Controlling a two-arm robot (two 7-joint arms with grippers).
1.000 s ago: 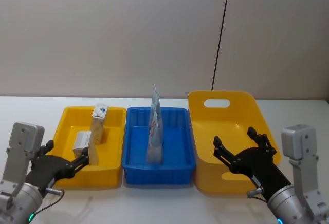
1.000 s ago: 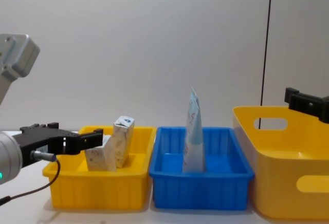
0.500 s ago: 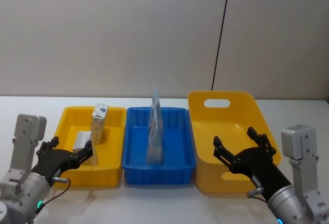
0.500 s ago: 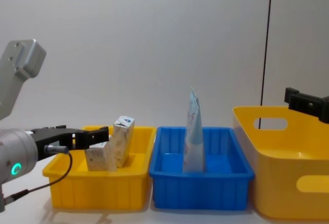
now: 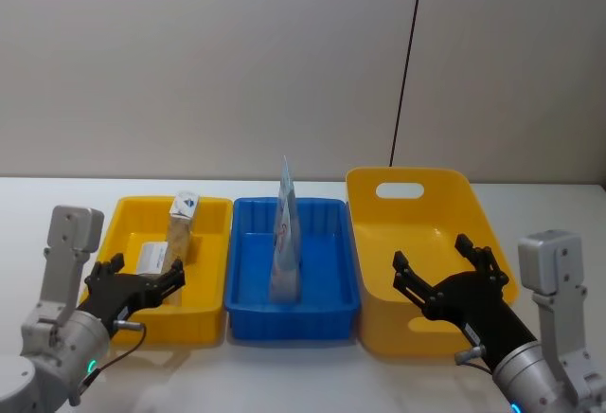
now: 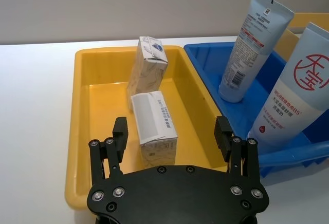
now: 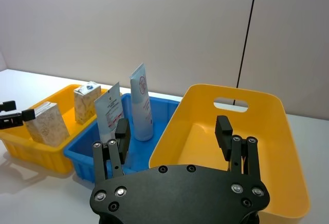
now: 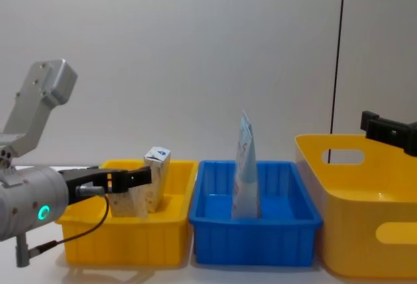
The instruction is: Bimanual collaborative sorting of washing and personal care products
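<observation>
The small cream rectangular carton with the faint floral print (image 6: 153, 126) lies on its side in the shallow yellow plastic tray (image 6: 73, 147). A second, matching carton (image 6: 146, 72) stands upright just behind it. Whether the two touch I can't quite tell. Two slim pale-blue-and-white tapering tubes (image 6: 254, 44) (image 6: 293, 85) stand in the blue plastic tray (image 5: 327, 314) next door.

My left gripper (image 5: 145, 269) hovers over the tray's near rim with its jaws spread wide, the lying carton lined up between them. I judge that carton to be my pick. To do it well I should come straight down and close across its two long sides, low on the body, stopping short of the upright carton so I don't topple it.

The tray floor is bare either side of the carton, so my fingers have room; the near wall is the edge to mind. My right gripper (image 5: 433, 257) waits, jaws wide too, over the near rim of the large yellow handled bin (image 5: 417, 178).
</observation>
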